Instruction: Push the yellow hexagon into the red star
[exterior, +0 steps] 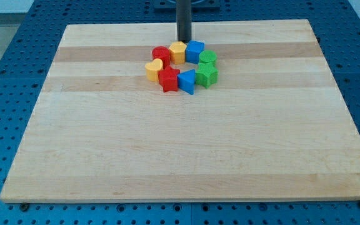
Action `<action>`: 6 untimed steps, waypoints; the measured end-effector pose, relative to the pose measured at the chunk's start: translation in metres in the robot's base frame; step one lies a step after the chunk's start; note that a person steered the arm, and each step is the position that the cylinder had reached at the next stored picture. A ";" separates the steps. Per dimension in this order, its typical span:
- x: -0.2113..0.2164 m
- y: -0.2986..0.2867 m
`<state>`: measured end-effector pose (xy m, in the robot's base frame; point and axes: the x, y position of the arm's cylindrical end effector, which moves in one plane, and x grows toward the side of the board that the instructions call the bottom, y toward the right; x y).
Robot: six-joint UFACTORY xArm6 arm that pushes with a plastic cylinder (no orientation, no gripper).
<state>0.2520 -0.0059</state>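
Note:
The yellow hexagon [178, 51] sits at the top of a ring of blocks near the view's top centre. The red star [168, 79] lies at the ring's lower left, apart from the hexagon. My rod comes down from the view's top, and my tip [184, 40] stands near the table, just behind the yellow hexagon and the blue cube. Left of the gap between the hexagon and the star lie a red block [161, 55] and a yellow heart-shaped block [154, 70].
The ring also holds a blue cube [195, 50], a green block [208, 59], a green star-like block [206, 74] and a blue triangular block [187, 81]. The wooden board [180, 150] lies on a blue perforated table [5, 75].

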 end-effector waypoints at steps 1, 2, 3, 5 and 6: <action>0.000 0.000; 0.000 0.000; 0.000 -0.003; 0.005 -0.016; 0.020 -0.016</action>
<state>0.2719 -0.0217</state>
